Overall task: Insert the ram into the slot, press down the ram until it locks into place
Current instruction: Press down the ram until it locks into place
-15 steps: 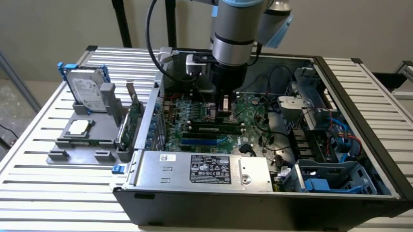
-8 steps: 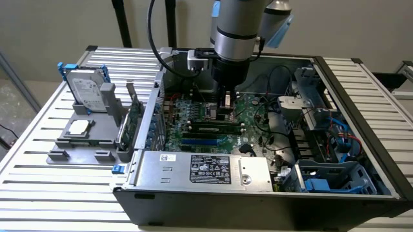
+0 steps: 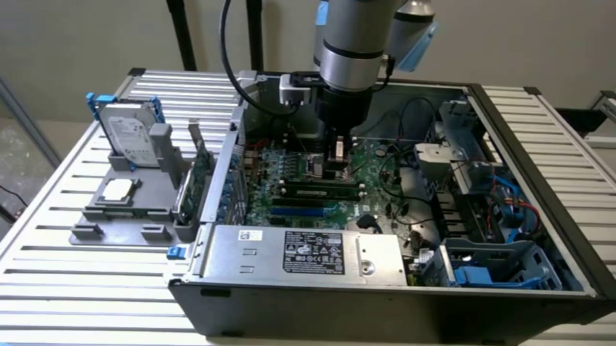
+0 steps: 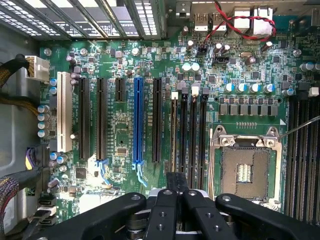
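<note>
An open computer case (image 3: 385, 303) was seen on the slatted table (image 3: 58, 252), with the motherboard (image 4: 125, 130) exposed inside. The gripper (image 3: 337, 167) was lowered over the memory sockets, its claw drawn closed; nothing was clamped. The ram (image 3: 322, 189) was found standing edge-up in the slot (image 4: 174, 95), just below the tips. It was judged light, stiff and fragile, best pressed along its bare top edge, squarely.

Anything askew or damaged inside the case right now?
Nothing stands out. The ram lies level by the gripper, with no tilt that I can see. The CPU socket sits bare, which looks like setup, not damage.
</note>
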`<action>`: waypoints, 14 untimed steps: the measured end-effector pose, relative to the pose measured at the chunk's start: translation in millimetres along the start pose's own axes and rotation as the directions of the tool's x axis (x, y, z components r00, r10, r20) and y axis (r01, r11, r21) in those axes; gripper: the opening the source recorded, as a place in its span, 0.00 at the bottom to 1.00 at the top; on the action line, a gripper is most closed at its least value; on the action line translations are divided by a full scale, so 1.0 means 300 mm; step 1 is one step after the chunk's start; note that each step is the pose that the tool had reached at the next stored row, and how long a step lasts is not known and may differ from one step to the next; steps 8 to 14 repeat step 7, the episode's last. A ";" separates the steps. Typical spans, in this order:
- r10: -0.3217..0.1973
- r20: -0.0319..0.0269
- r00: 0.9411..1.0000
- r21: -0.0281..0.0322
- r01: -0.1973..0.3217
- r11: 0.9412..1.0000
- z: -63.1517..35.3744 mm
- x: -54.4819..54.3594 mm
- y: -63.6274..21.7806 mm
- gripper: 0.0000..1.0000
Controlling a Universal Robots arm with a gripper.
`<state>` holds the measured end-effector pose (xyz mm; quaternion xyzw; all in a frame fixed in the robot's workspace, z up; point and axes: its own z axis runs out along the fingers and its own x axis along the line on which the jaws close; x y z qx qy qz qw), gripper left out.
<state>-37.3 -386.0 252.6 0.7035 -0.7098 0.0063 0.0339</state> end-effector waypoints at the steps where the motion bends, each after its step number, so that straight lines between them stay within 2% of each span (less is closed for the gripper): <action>1: 0.000 0.000 1.000 0.000 0.000 1.000 0.000 0.000 0.000 0.11; 14: 0.000 0.000 1.000 0.000 0.000 1.000 0.000 0.000 0.000 0.11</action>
